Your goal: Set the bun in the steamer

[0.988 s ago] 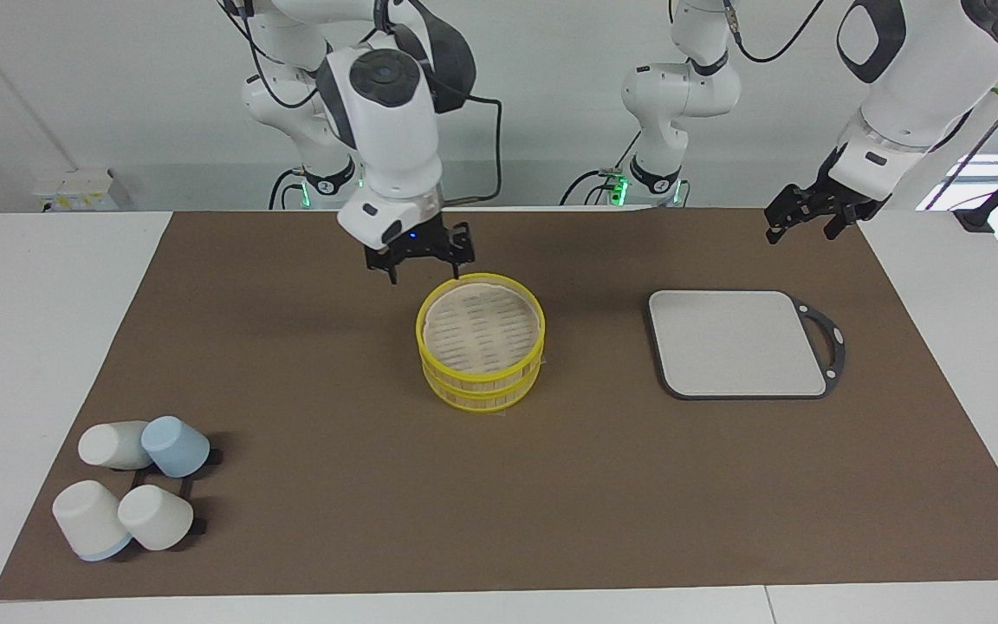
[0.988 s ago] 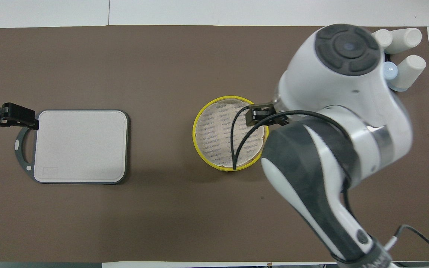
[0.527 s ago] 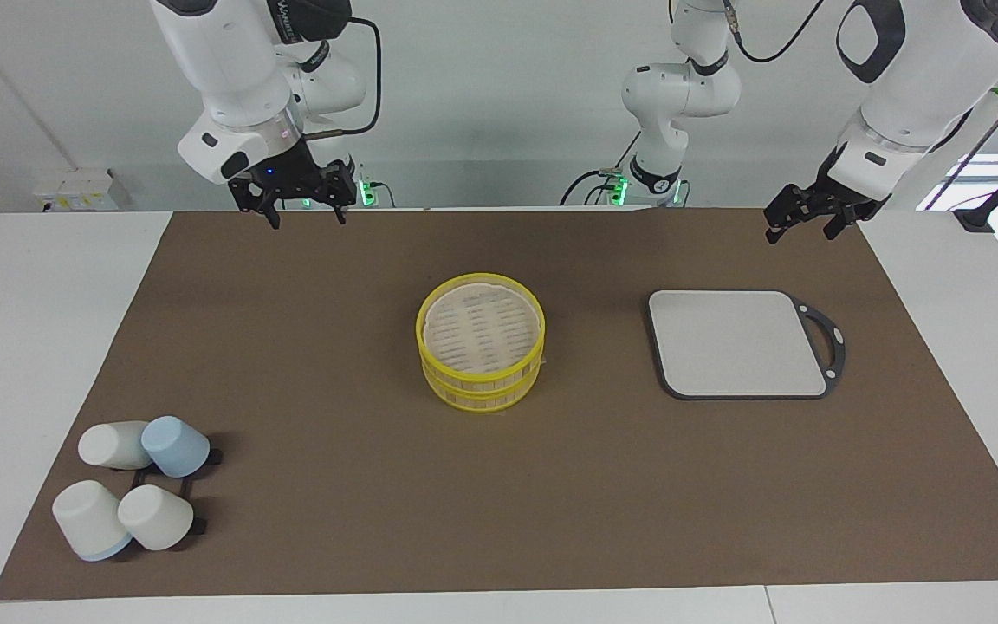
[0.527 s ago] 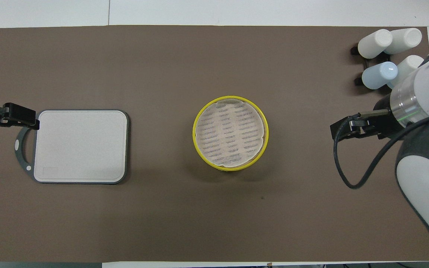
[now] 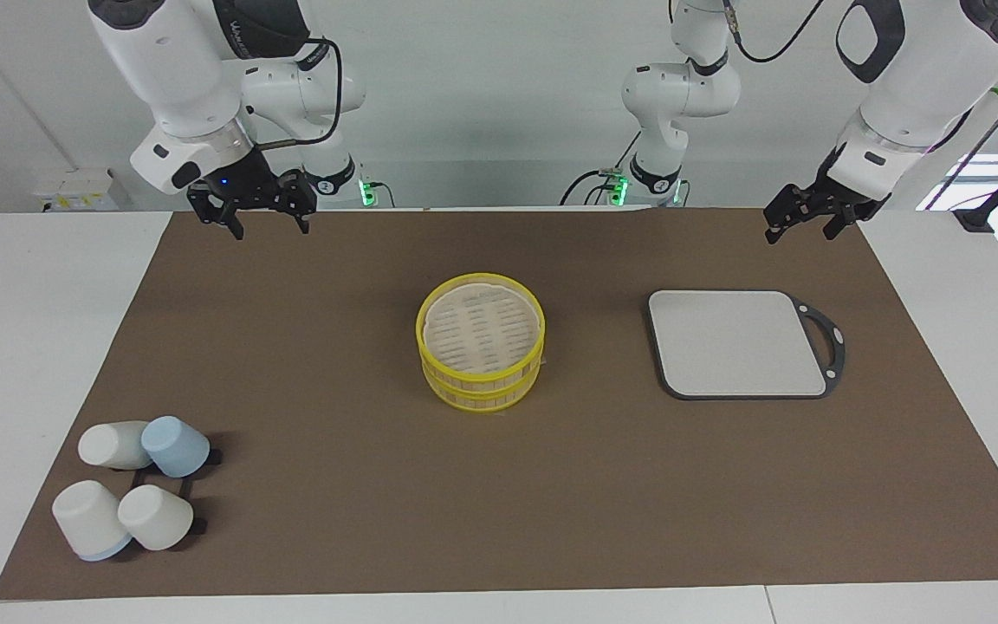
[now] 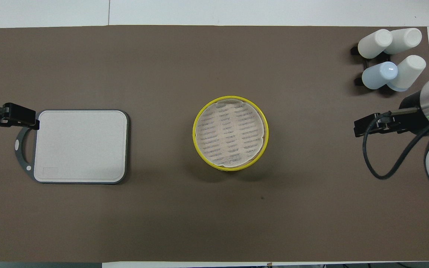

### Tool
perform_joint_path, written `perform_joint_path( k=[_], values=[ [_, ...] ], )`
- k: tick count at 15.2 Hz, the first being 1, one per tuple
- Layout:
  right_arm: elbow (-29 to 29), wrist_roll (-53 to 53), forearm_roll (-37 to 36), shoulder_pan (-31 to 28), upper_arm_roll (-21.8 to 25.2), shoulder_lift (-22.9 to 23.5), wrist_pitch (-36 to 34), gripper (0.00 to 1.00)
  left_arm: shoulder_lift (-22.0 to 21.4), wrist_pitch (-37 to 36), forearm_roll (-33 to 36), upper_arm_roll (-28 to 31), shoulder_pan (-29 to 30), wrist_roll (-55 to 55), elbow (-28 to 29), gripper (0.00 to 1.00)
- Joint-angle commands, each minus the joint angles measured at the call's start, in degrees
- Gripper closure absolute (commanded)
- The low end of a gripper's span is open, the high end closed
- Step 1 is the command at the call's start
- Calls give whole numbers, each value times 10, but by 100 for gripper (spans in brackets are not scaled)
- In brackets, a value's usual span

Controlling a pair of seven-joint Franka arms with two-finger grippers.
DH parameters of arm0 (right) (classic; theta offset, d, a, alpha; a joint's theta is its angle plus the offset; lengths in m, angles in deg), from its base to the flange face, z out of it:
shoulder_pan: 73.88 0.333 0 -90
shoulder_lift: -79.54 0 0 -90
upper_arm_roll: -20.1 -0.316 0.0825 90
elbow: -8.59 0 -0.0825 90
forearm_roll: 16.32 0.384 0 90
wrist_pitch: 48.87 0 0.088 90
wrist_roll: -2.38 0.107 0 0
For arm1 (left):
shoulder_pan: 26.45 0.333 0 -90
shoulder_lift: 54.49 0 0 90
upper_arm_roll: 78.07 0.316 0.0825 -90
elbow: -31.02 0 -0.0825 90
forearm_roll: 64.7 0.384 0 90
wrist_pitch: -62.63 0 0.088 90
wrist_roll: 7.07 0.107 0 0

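The steamer [image 5: 482, 383] stands mid-table, yellow-rimmed and two tiers high, with a pale woven lid [image 5: 482, 326] set in its top. It also shows in the overhead view [image 6: 194, 133], and its inside is hidden. No bun is in view. My right gripper [image 5: 269, 227] hangs open and empty over the mat's edge nearest the robots, toward the right arm's end; it also shows in the overhead view [image 6: 363, 126]. My left gripper [image 5: 800, 232] waits open and empty over the mat's corner near the left arm's base, and it shows beside the board's handle in the overhead view [image 6: 21, 116].
A grey rectangular board [image 5: 737, 342] with a dark handle lies toward the left arm's end, also in the overhead view [image 6: 80, 145]. Several white and blue cups [image 5: 131, 485] lie on a black rack at the right arm's end, farther from the robots, also in the overhead view [image 6: 389, 59].
My right gripper has drawn back from beside the steamer to the right arm's end of the table, empty. The steamer and the left arm have not moved.
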Motion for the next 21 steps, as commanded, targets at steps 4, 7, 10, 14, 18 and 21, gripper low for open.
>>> perform_joint_path(
  k=[4, 7, 10, 14, 18, 21],
  values=[
    [-25, -12, -12, -28, -17, 14, 5, 0, 4, -6, -8, 3, 0, 9, -12, 0],
    [-39, -13, -41, -32, -20, 28, 5, 0, 4, -6, -8, 3, 1, 9, -12, 0],
    [-42, -35, -48, -33, -26, 28, 4, 0, 4, -6, -8, 3, 2, 9, -12, 0],
    [-38, -34, -38, -33, -26, 25, 12, 0, 4, -6, -8, 3, 2, 9, -13, 0],
    [-35, -35, -37, -33, -27, 24, 25, 0, 4, -6, -8, 3, 2, 9, -12, 0],
    [-35, -36, -37, -33, -27, 24, 24, 0, 4, -5, -8, 3, 2, 9, -12, 0]
  ],
)
